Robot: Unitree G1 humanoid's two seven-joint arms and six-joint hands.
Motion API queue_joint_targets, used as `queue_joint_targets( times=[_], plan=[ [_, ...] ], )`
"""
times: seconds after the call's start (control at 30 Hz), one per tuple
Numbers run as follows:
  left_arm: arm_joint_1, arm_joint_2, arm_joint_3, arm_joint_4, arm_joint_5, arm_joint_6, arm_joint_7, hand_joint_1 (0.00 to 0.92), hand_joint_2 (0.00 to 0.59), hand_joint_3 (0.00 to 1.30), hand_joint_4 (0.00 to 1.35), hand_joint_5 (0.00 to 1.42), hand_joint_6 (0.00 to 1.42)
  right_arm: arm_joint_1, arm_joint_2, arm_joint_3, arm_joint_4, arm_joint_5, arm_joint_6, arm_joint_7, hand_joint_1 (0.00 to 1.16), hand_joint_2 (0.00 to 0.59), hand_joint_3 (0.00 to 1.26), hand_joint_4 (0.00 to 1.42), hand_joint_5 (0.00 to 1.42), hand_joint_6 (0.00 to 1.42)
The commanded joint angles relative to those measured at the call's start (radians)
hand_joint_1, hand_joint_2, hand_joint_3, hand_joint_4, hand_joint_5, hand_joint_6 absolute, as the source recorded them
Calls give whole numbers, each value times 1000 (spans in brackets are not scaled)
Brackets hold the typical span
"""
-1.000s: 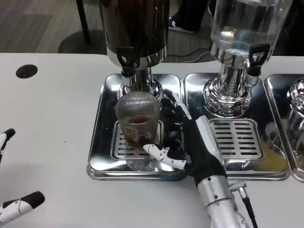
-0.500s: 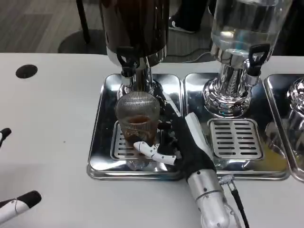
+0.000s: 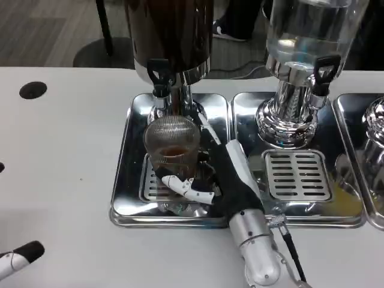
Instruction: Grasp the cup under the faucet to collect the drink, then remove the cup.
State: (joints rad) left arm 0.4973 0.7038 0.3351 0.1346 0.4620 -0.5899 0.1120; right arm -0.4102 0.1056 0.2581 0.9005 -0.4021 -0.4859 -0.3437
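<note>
A clear ribbed cup (image 3: 173, 150) with brown drink in its lower part stands on the drip grate (image 3: 151, 187) under the black faucet (image 3: 159, 73) of the dark dispenser (image 3: 169, 36). My right hand (image 3: 223, 180) wraps the cup from its right side, thumb across the front near the base and fingers behind it. Only the fingertips of my left hand (image 3: 19, 257) show at the lower left edge, far from the cup; whether it is open or curled cannot be judged.
A second dispenser (image 3: 306, 36) with clear liquid stands to the right on its own steel tray (image 3: 288, 204). A third tray (image 3: 369, 162) shows at the right edge. A black hole (image 3: 32, 90) marks the white table at the far left.
My right hand has slid left and closed in around the cup, forearm swinging leftward. The left hand has moved left toward the picture's edge. The cup stays under the faucet.
</note>
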Motion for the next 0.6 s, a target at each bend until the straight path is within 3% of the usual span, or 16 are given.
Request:
queue_joint_targets(
  times=[0.03,0.6],
  plan=[
    [1,12,10,11,-7,1,-12,0,24,0,0,0,0,-25,14,2,25,8,-24,-13,884,183,45,98,147,326],
    [-17,9,7,9,-8,8,-22,0,29,0,0,0,0,-27,11,-5,46,17,-31,-33,884,188,119,197,246,339]
  ],
)
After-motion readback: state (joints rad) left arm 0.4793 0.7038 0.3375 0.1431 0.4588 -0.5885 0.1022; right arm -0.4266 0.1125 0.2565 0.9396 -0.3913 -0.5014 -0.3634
